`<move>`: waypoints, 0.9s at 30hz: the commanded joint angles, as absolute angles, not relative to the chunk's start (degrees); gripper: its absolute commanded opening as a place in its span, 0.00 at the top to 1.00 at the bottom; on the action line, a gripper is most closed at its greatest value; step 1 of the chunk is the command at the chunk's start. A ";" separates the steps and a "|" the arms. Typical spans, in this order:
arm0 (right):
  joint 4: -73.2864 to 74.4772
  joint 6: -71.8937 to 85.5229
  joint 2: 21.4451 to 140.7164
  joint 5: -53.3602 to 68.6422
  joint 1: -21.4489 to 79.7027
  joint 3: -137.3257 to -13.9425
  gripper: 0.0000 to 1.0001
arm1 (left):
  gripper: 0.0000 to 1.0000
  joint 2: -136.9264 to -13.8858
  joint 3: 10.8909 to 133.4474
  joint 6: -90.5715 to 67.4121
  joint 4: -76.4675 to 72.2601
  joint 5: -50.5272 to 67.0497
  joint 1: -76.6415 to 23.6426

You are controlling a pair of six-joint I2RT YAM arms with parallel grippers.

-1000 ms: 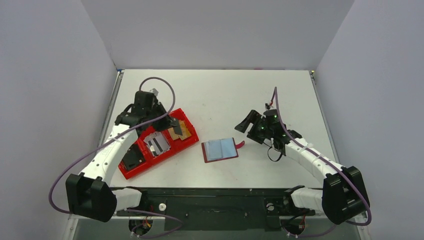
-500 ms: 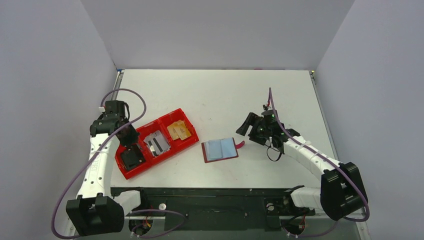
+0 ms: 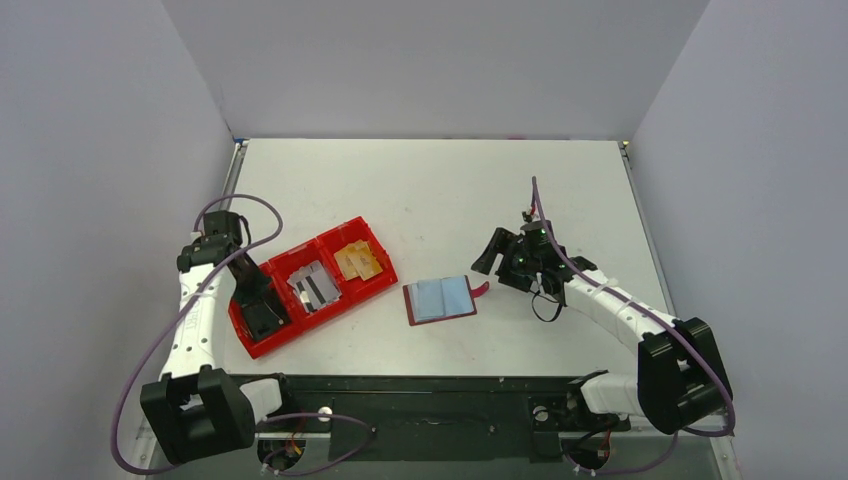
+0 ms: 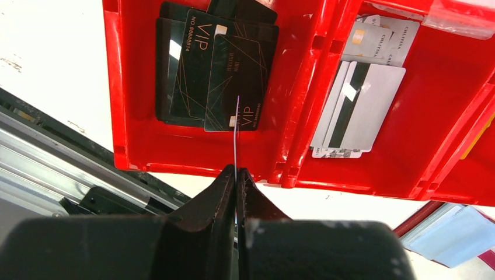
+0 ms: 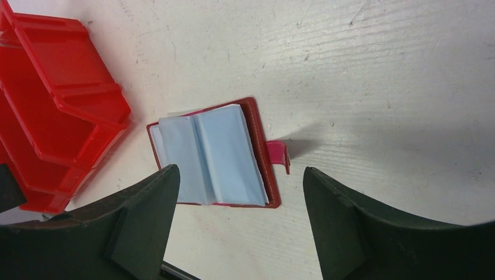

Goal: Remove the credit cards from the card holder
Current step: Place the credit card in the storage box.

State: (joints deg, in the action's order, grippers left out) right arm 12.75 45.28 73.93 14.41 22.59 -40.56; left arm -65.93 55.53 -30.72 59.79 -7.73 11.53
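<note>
One red tray (image 3: pixel 345 305), three compartments, on the tabletop (image 3: pixel 450 190), gold-tan credit cards (image 3: pixel 358 262) in its far one; one card holder (image 3: pixel 440 299) lies open just beside it, long axis left-right, strap pointing right; left tool (image 4: pixel 236 173) pinches one thin card (image 4: pixel 236 134) edge-on; right tool (image 5: pixel 239 178) spread

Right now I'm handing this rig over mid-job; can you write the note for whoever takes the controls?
Left gripper: shut on a thin card, seen edge-on, above the black cards in the red tray.
Right gripper: open, empty, above the card holder.
Card holder: lying open on the table, right of the tray; no card shows in its pockets.
Done: silver cards and gold-tan cards lie in the tray's other compartments.
To do: probably drop the held card into the tray, then check the holder for any remainder.
</note>
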 commanded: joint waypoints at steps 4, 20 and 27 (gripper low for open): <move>11.00 44.14 73.41 14.99 22.28 -42.27 0.27 | 0.90 -68.13 55.37 -29.63 56.10 -4.98 13.96; 12.85 42.65 73.20 13.90 24.23 -42.87 0.27 | 0.55 -65.71 60.26 -28.29 55.90 -3.13 12.78; 15.74 41.17 74.58 5.88 31.18 -46.39 0.26 | 0.47 -66.73 63.93 -32.29 53.97 -4.92 0.31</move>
State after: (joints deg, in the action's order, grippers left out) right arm 15.07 43.00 74.08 12.08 27.31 -41.95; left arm -66.98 60.12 -29.95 56.93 -4.40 6.66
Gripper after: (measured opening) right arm 0.733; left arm 0.525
